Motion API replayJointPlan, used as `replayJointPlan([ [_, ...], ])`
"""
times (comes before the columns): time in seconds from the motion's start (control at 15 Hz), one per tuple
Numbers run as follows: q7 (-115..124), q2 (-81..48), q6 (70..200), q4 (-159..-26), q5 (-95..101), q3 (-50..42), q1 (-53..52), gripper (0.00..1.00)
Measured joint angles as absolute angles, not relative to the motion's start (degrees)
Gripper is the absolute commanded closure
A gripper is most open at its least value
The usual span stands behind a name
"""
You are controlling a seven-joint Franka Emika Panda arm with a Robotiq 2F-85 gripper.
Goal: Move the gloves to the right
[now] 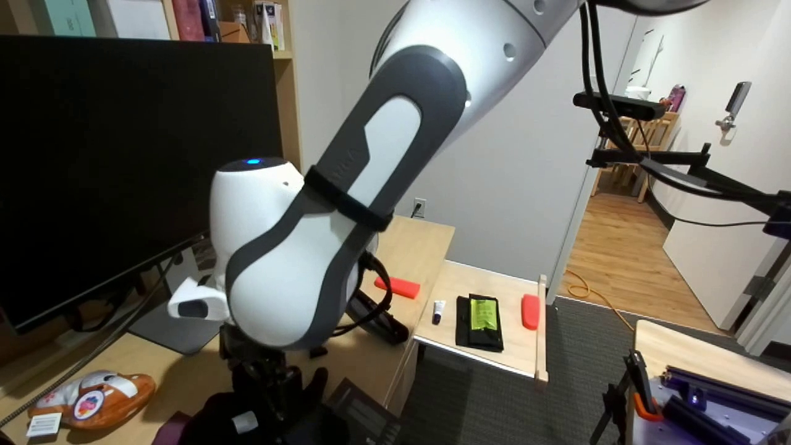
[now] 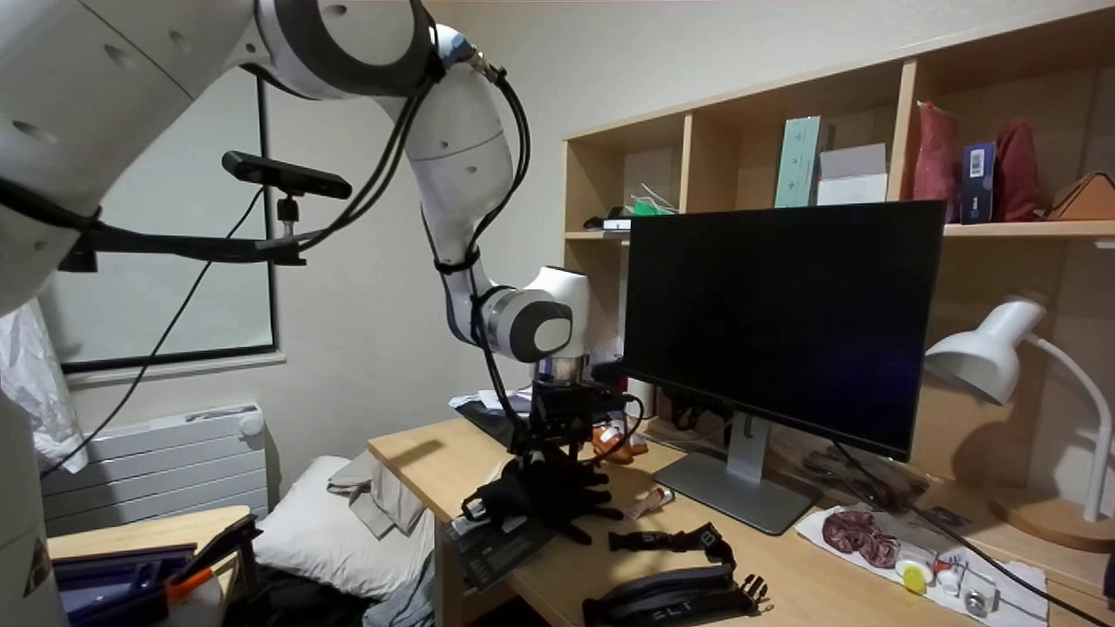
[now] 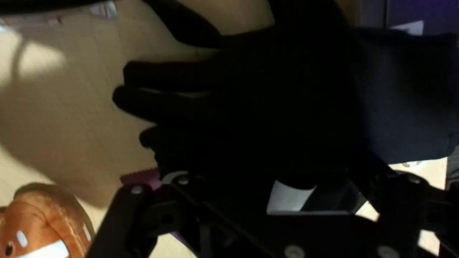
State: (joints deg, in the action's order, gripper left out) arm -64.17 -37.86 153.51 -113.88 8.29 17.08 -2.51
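I see my gripper [image 3: 292, 182] over the black gloves [image 2: 553, 492], its fingers spread wide, clasping nothing I can make out. The gloves lie near the edge of the wooden desk [image 2: 827, 592]; a monitor [image 2: 775, 322] and white lamp [image 2: 989, 353] stand before wooden shelves [image 2: 906, 131].

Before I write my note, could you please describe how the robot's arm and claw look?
The rounded arm is white with dark grey bands; a blue light shows on one dark cap. Black cables run along it; a black strap wraps it. The claw is black, with round screws.
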Motion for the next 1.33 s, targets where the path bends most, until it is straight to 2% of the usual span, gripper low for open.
replayJointPlan([
  [0.4,-64.2,-39.9,166.0,-117.0,19.3,13.0,-8.6,0.00],
  [0.47,-64.2,-40.5,167.3,-117.0,20.5,12.2,-8.9,0.25],
  [0.53,-64.2,-41.0,168.4,-117.0,21.3,11.6,-8.9,0.26],
  [0.93,-64.2,-42.2,170.2,-116.4,21.8,10.6,-7.6,0.66],
  [1.2,-64.2,-42.1,170.0,-116.5,21.8,13.1,-5.0,0.90],
  [1.33,-64.2,-41.9,170.0,-116.6,21.7,14.8,-3.4,0.89],
])
